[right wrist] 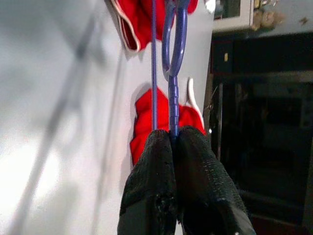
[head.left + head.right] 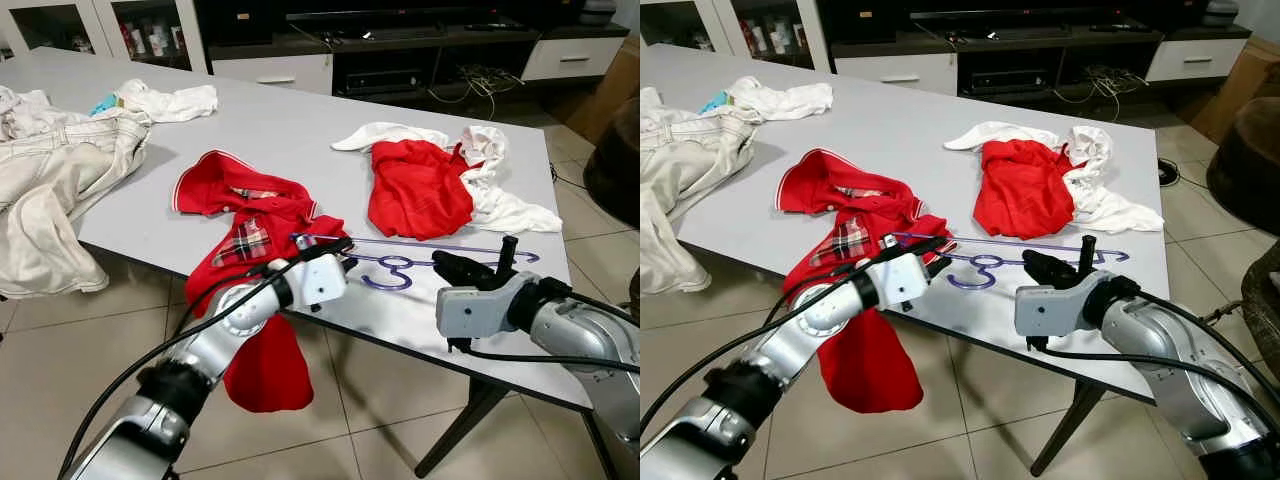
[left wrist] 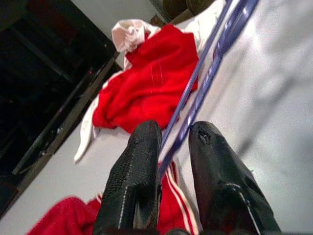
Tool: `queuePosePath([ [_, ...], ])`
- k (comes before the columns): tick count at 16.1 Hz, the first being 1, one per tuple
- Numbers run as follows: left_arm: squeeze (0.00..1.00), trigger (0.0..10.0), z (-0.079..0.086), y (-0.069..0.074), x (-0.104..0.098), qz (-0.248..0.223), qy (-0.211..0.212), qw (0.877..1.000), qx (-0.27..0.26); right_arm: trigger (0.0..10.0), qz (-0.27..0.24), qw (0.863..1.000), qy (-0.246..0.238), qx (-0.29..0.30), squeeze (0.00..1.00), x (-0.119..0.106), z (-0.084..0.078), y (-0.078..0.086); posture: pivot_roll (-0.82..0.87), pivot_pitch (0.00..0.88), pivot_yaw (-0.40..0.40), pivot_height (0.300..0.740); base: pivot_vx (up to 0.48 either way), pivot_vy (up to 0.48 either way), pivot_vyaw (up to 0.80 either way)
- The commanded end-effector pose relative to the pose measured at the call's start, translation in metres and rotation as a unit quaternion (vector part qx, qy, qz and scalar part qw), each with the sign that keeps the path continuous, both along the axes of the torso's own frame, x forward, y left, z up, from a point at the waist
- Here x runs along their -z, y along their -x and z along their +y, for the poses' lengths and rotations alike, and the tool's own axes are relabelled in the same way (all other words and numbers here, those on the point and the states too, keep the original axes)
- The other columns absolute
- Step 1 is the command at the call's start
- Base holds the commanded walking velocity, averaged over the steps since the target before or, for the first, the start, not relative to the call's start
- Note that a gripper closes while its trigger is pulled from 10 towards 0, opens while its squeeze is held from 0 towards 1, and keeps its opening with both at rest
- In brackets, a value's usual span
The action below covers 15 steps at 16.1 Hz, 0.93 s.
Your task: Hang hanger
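Up close, right hand [image 1: 173,147] pinching purple hanger [image 1: 172,73], fingers together

Pale trousers [image 2: 50,190], perhaps jeans.

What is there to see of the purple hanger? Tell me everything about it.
The purple hanger is thin and looks like plastic, with a long straight bar, sloping shoulders and a curled hook at its middle that points toward the robot. It is held in the air near the front edge of the grey table, between two red garments. The left gripper has its fingers around the hanger's left end, beside the red shirt; the right gripper is pinched shut on its other end.
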State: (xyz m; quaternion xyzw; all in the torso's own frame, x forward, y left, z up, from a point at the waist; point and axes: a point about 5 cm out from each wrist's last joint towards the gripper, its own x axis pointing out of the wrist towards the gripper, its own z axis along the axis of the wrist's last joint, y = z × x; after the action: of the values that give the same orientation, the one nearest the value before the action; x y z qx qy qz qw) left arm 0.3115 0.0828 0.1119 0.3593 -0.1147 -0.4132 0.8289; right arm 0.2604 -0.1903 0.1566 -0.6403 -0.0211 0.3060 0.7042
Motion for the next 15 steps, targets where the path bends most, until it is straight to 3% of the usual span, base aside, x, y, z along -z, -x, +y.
queuePosePath([
  [1,0.00,10.0,0.004,0.000,-0.004,-0.006,0.001,1.000,0.004,0.0,-0.006,1.000,-0.002,0.029,0.00,-0.001,-0.010,-0.004,-0.14,0.000,0.028,0.740,0.000,0.000,0.00],
  [4,0.00,10.0,0.006,0.004,-0.001,-0.007,-0.013,1.000,0.011,0.0,-0.007,0.996,-0.009,0.083,0.00,0.000,-0.028,-0.011,-0.13,0.000,0.026,0.740,0.000,0.000,0.00],
  [7,0.00,10.0,0.007,0.005,-0.001,-0.006,-0.010,1.000,0.010,0.0,0.004,0.993,-0.033,0.111,0.00,0.001,-0.034,-0.012,-0.13,0.000,0.025,0.740,0.000,0.000,0.00],
  [9,0.00,10.0,0.007,0.004,-0.004,-0.012,0.004,1.000,0.005,0.0,0.021,0.989,-0.078,0.123,0.00,0.001,-0.033,-0.012,-0.13,0.000,0.025,0.740,0.000,0.000,0.00],
  [11,0.00,10.0,0.006,0.003,-0.011,-0.017,0.032,0.999,0.000,0.0,0.057,0.972,-0.181,0.137,0.00,-0.005,-0.027,-0.011,-0.13,0.000,0.028,0.740,0.000,0.000,0.00],
  [13,0.00,10.0,0.005,0.004,-0.016,-0.021,0.055,0.998,0.005,0.0,0.084,0.960,-0.229,0.138,0.00,-0.010,-0.026,-0.011,-0.14,0.000,0.031,0.740,0.000,0.000,0.00],
  [15,0.00,10.0,0.002,0.006,-0.023,-0.031,0.080,0.996,0.015,0.0,0.130,0.938,-0.289,0.143,0.00,-0.012,-0.027,-0.009,-0.14,0.000,0.031,0.740,0.000,0.000,0.00],
])
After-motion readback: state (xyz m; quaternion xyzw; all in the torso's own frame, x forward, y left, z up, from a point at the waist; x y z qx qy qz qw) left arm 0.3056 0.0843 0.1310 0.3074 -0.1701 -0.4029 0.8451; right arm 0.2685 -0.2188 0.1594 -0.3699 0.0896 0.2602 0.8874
